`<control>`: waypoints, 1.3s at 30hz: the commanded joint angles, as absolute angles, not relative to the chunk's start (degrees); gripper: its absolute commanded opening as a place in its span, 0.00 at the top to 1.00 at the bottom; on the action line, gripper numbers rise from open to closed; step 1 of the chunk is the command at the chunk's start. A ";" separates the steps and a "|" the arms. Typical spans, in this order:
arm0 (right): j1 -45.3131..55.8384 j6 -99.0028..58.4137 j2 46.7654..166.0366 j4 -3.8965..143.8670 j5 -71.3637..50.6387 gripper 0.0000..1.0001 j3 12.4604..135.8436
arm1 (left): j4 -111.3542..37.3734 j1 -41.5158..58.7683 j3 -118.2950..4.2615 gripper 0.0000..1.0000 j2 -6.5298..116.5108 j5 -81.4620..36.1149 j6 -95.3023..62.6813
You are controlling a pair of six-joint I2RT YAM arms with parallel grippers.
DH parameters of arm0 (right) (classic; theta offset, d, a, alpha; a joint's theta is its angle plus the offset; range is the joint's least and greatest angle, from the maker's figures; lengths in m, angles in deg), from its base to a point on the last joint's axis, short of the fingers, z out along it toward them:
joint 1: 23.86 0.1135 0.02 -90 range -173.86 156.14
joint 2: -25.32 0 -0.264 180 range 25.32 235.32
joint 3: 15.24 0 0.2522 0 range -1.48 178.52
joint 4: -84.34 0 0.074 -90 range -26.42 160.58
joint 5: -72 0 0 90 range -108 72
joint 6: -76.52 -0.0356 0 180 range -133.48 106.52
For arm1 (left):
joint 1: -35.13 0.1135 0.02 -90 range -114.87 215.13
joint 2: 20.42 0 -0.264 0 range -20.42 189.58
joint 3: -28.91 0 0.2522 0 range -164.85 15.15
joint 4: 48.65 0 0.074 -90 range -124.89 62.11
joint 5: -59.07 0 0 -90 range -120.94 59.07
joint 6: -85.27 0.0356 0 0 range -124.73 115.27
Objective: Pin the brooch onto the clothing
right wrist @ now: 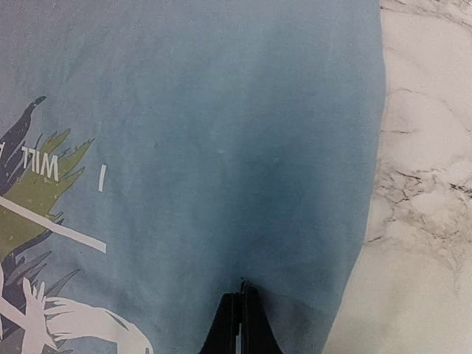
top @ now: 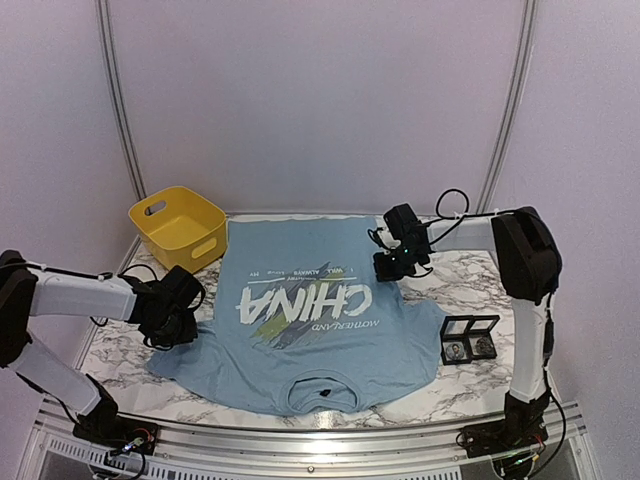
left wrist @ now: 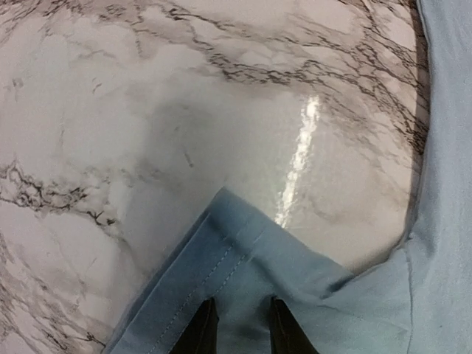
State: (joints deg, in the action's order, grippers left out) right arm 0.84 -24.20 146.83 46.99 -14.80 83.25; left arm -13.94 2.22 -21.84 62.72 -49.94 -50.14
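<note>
Where spread over glossy veined table (top: 470,388) | T-shirt (top: 335,350) smooth, hem stitched

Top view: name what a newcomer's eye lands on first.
A light blue T-shirt with big white CHINA lettering lies spread across the middle of the marble table. A bright yellow bin stands beside its far left corner, and an open black case lies to its right. The left end effector sits over a sleeve hem, fingers apart; the right end effector, shut, is near the shirt's edge.
</note>
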 commanded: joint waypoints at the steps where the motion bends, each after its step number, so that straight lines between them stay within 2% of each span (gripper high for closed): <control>1: -0.07 -22.89 147.16 47.44 -16.86 1.00 84.10 | -8.48 2.17 -15.82 0.74 58.43 -51.63 -59.59; 6: -0.05 -21.18 147.69 45.92 -16.33 1.00 87.42 | -3.81 2.08 -12.43 0.72 50.59 -55.65 -62.92; 12: 0.03 -19.90 142.61 42.15 -17.13 1.00 90.04 | -2.21 2.08 -14.96 0.68 45.65 -59.09 -59.61; 21: 5.01 -20.09 130.48 40.04 -19.54 1.00 77.37 | -3.26 2.44 -29.40 0.66 53.23 -61.34 -45.88; 25: 8.97 -21.40 127.48 38.36 -15.24 1.00 74.45 | -3.59 2.99 -33.13 0.69 57.68 -58.36 -41.96; 29: 13.30 -23.03 123.50 38.30 -9.04 1.00 68.98 | -4.01 1.80 -26.58 0.73 56.41 -49.31 -49.82; 35: 24.26 -26.34 119.68 40.25 0.25 1.00 58.17 | -3.46 -1.43 -18.13 0.74 50.60 -48.46 -54.68; 39: 27.74 -32.40 119.01 40.77 2.27 1.00 51.99 | -3.39 -1.44 -16.53 0.74 51.22 -46.47 -55.96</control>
